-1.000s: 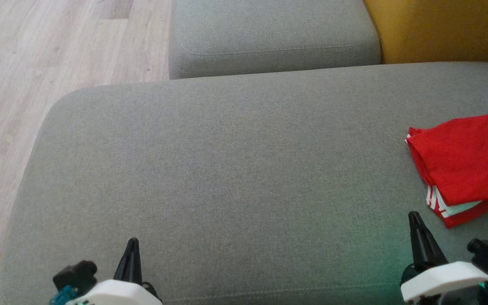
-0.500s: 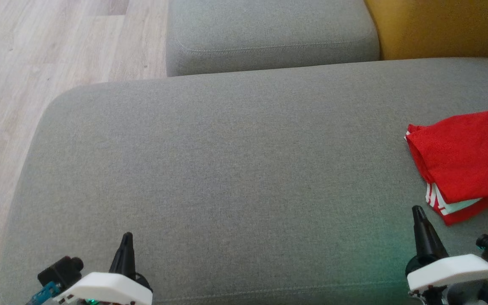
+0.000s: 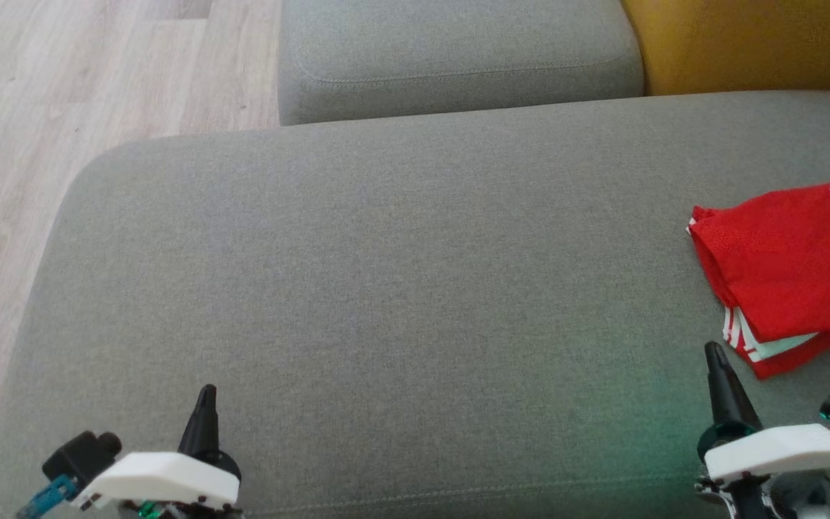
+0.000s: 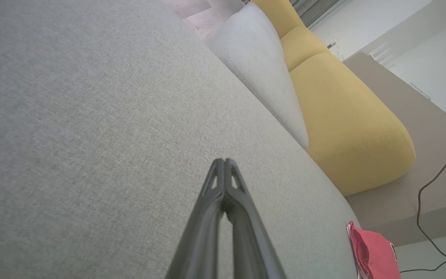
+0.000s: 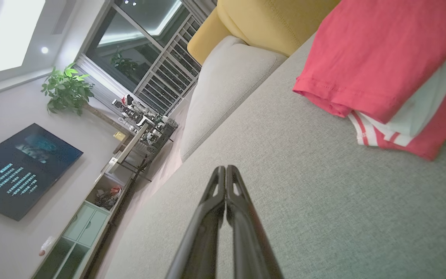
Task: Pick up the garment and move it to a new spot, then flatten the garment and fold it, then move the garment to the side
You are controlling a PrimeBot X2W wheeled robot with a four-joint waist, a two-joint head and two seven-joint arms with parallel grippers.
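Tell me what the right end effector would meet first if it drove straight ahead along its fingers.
Most likely the grey seat cushion: the shut right end effector points low across it. The red garment lies beside that line, though depth is unclear.

Grey sofa (image 3: pixel 400 303), yellow cushion (image 3: pixel 739 43), wood floor (image 3: pixel 62 94)

1. The garment (image 3: pixel 790 259) is a red jersey with white striped trim and dark lettering
2. It lies folded, layers stacked, near the right end of the grey cushion (image 3: pixel 386 288)
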